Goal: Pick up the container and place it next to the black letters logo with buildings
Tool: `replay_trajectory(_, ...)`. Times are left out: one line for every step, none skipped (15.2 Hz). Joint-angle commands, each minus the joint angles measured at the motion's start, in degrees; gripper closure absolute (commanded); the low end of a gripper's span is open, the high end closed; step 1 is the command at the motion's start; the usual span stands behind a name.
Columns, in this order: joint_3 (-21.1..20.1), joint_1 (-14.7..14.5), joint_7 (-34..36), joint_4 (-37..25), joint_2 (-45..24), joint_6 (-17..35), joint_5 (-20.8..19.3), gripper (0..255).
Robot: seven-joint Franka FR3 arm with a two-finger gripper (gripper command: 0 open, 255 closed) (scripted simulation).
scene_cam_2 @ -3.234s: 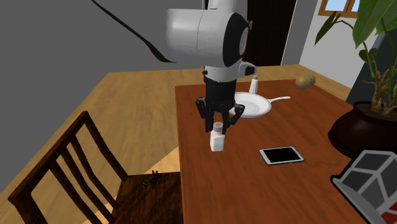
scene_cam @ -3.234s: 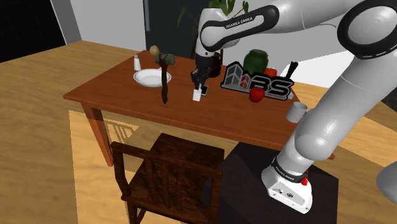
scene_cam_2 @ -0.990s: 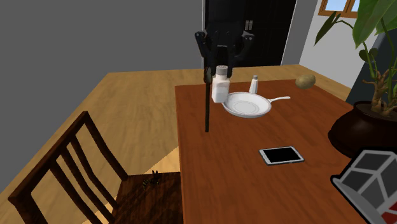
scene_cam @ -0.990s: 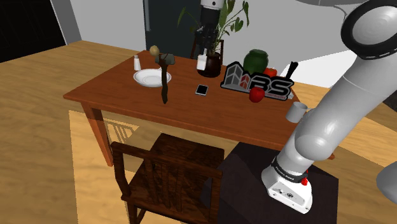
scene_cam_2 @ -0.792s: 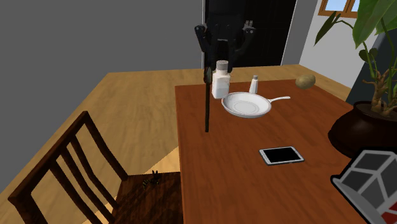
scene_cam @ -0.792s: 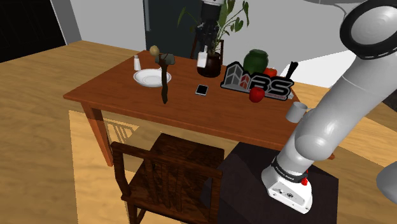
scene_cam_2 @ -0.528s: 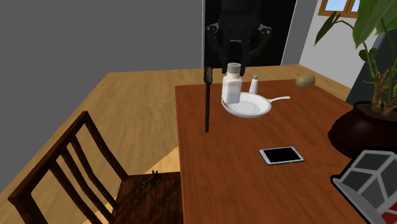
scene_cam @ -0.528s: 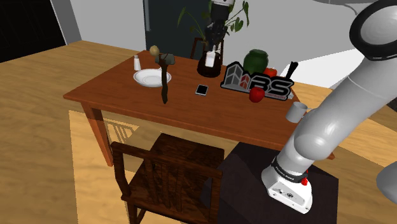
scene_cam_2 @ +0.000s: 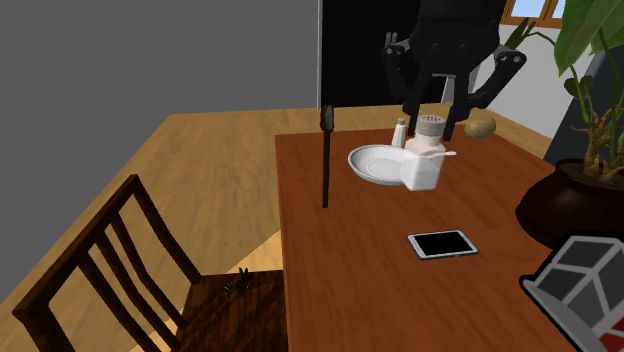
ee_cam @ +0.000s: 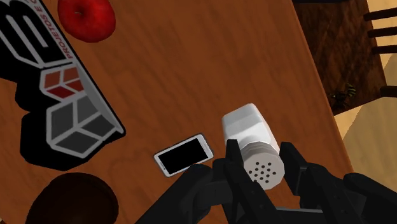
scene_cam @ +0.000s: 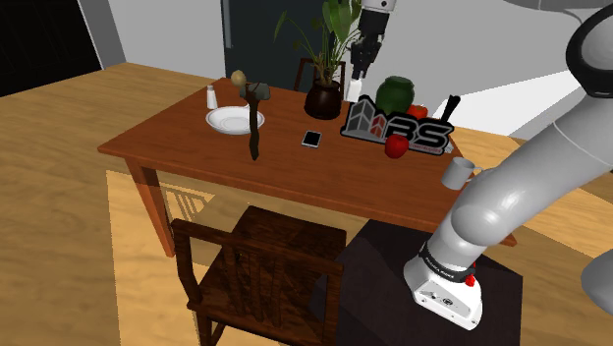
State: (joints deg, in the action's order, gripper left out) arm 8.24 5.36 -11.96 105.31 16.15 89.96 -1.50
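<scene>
The container (ee_cam: 249, 130) is a white bottle with a grey perforated cap. My gripper (ee_cam: 261, 160) is shut on it just below the cap, one black finger (ee_cam: 233, 154) on each side. It hangs in the air above the brown table (ee_cam: 210, 70), to one side of the black phone (ee_cam: 184, 154). The black letters logo with buildings (ee_cam: 54, 95) lies beyond the phone, a red apple (ee_cam: 87, 18) by its far end. In the shoulder view the gripper (scene_cam: 357, 83) holds the container (scene_cam: 353, 92) above the logo's (scene_cam: 398, 126) left end. In the second exterior view the gripper (scene_cam_2: 431, 120) holds the container (scene_cam_2: 422, 163).
A potted plant (scene_cam: 322, 96), green object (scene_cam: 394, 93), apple (scene_cam: 396, 145) and phone (scene_cam: 311, 139) surround the logo. A white plate (scene_cam: 234, 120), small shaker (scene_cam: 211, 95) and upright dark stick (scene_cam: 255, 123) stand toward the shoulder view's left. A mug (scene_cam: 455, 173) sits near the stand; a chair (scene_cam: 260, 265) is in front.
My gripper has carried the raised container from above the plant pot toward the shoulder view's right, to above the logo's left end. Nothing on the table moved.
</scene>
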Motion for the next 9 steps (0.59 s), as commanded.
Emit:
replay_trajectory(1.95,1.18,-3.07,1.13,1.07,0.09,-0.67,255)
replay_trajectory(2.81,1.67,-4.37,1.56,1.61,0.02,-1.01,255)
replay_trajectory(3.68,2.18,-5.67,1.93,2.08,-0.05,-1.35,255)
replay_trajectory(4.55,2.68,-6.99,2.23,2.49,-0.12,-1.69,255)
replay_trajectory(5.44,3.19,-8.32,2.46,2.85,-0.19,-2.04,255)
replay_trajectory(6.34,3.69,-9.66,2.64,3.15,-0.26,-2.38,255)
replay_trajectory(7.25,4.19,-11.02,2.74,3.39,-0.33,-2.72,255)
replay_trajectory(8.18,4.68,-12.38,2.79,3.57,-0.4,-3.06,255)
replay_trajectory(9.13,5.16,-13.76,2.77,3.69,-0.47,-3.39,255)
